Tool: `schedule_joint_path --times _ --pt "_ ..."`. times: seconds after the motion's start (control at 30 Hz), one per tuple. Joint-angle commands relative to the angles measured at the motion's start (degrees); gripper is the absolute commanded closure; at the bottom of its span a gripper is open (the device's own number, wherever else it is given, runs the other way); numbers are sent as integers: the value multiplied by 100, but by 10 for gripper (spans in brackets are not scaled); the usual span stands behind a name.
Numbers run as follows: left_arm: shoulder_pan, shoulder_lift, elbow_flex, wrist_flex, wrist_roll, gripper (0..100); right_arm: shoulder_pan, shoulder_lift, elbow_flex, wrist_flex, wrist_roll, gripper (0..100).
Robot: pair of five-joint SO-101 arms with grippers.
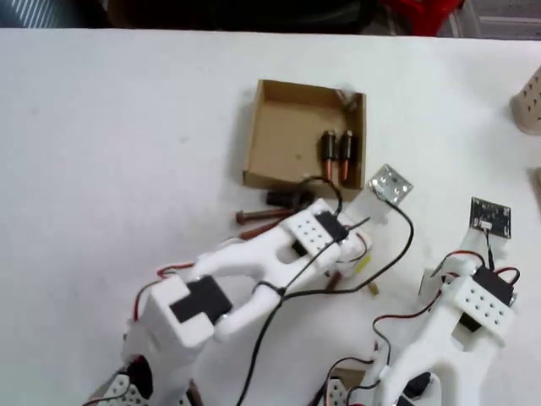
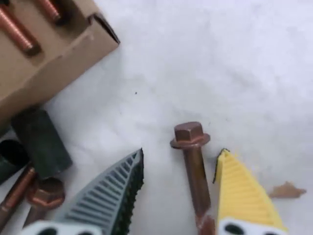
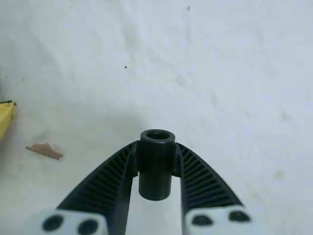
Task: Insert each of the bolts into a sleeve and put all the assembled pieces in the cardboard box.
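My left gripper [image 2: 182, 152] is open low over the table, its grey and yellow fingers either side of a copper bolt [image 2: 194, 169] that lies flat, hex head [image 2: 190, 134] pointing away. My right gripper [image 3: 156, 145] is shut on a black sleeve [image 3: 156, 166], held upright above bare table with its bore showing. The cardboard box [image 1: 287, 127] holds two assembled pieces [image 1: 336, 155]. Two loose dark sleeves [image 2: 41, 142] and more bolts [image 2: 34, 196] lie just outside the box wall [image 2: 44, 63]. In the high view the left arm [image 1: 279, 254] ends beside the box, with the right arm [image 1: 473, 304] at the lower right.
A small brown scrap [image 3: 44, 151] lies on the white table between the two grippers. Two camera boards [image 1: 390, 184] [image 1: 490, 216] stick out from the arms. A pale perforated object [image 1: 528, 106] stands at the right edge. Cables trail across the table near the left arm.
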State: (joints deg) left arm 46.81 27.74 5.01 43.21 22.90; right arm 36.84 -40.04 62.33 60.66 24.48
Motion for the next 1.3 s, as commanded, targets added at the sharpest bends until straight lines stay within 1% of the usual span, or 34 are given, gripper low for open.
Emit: schedule_joint_path --times 0.0,0.07,0.2,0.23,0.3,0.43,0.5,0.6,0.73,0.83,0.93,1.07,1.27 --pt "31 136 -466 44 0 734 4 -110 -26 -84 62 978" --pt "31 180 -475 44 176 772 4 -110 -26 -84 62 978" --pt "22 198 -484 18 316 970 4 -110 -26 -84 62 978" --pt "13 189 -484 18 352 989 4 -110 -26 -84 62 978" --pt "-22 163 -431 79 369 947 4 -110 -26 -92 62 978" --pt "-13 154 -475 440 554 980 4 -110 -18 -92 62 978" --pt "-4 154 -440 563 580 979 4 -110 -18 -92 62 978" --pt "-40 110 -484 985 571 980 4 -110 -18 -92 62 978" --pt "-259 -541 -316 1327 589 980 4 -110 -18 -92 62 978" --pt "-629 -1191 167 1073 554 980 4 -110 -18 -92 62 978" --pt "-1024 -1692 932 387 527 980 4 -110 -18 -92 62 978" --pt "-1332 -2193 1811 -343 70 980 4 -110 -18 -92 62 978" --pt "-1631 -2949 2558 -510 62 979 4 -110 -18 -92 62 978"
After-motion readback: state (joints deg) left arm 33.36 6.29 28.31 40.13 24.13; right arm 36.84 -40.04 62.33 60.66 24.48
